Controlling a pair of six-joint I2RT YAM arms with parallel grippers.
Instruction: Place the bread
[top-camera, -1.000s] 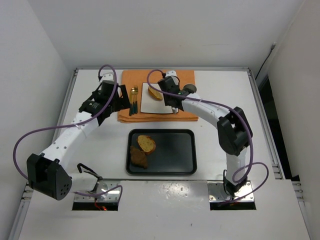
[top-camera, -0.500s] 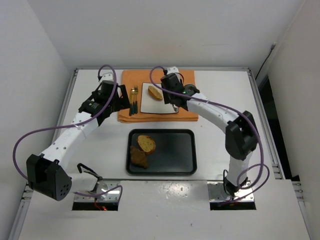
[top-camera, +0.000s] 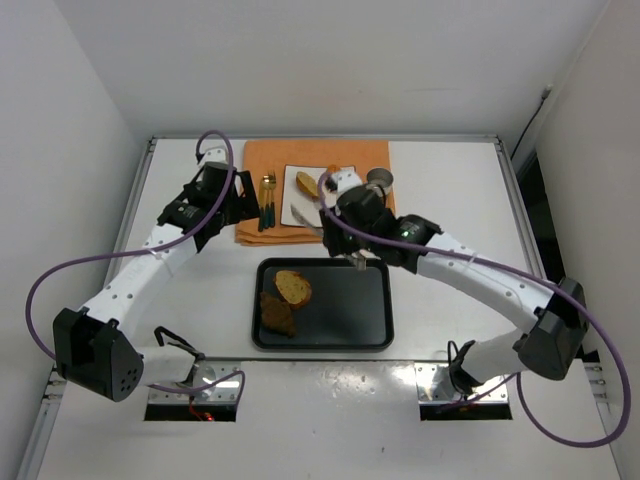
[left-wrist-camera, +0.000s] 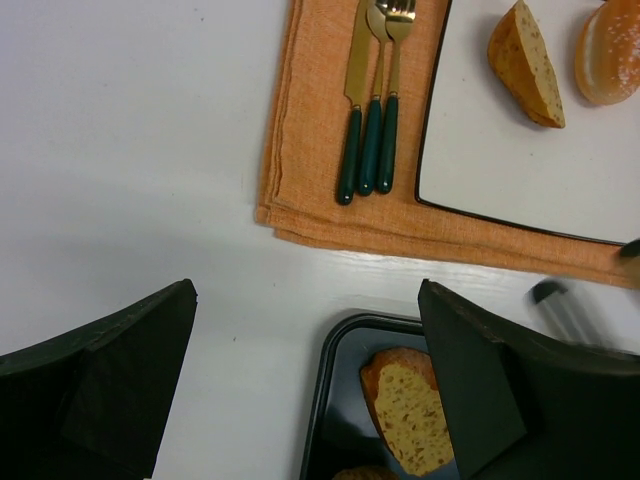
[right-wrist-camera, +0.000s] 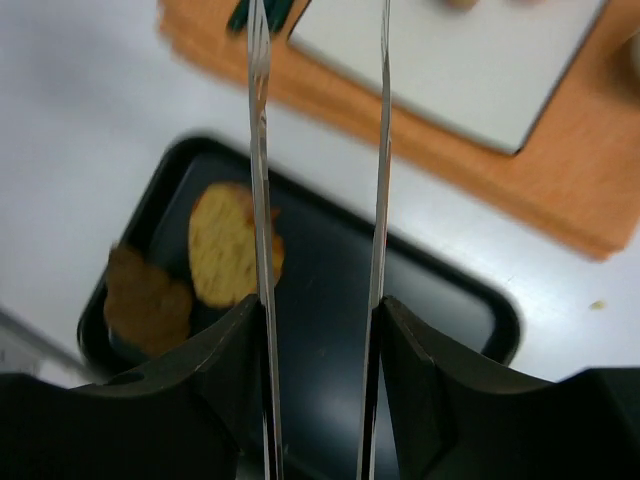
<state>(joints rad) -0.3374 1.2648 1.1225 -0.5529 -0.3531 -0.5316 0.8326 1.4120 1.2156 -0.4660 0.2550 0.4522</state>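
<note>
Two pieces are already home: the oval slice (left-wrist-camera: 525, 62) and the bun (left-wrist-camera: 605, 50) lie on the plate (left-wrist-camera: 500, 150) at the far side. The round slice (top-camera: 293, 287) is what you have left, lying in the tray's (top-camera: 350, 310) far left corner beside the dark lumpy piece (top-camera: 277, 315). Your right gripper (right-wrist-camera: 318, 120) hangs over the tray's far edge, holding metal tongs. Your left gripper (left-wrist-camera: 305, 370) is spread and empty.

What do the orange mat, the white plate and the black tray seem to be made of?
The orange mat looks like woven cloth, matte; a fine weave and a folded hem show. The white plate is probably ceramic or melamine: smooth, flat, with a thin dark rim. The black tray is likely coated metal or hard plastic: smooth, slightly glossy, with raised rounded edges.
</note>
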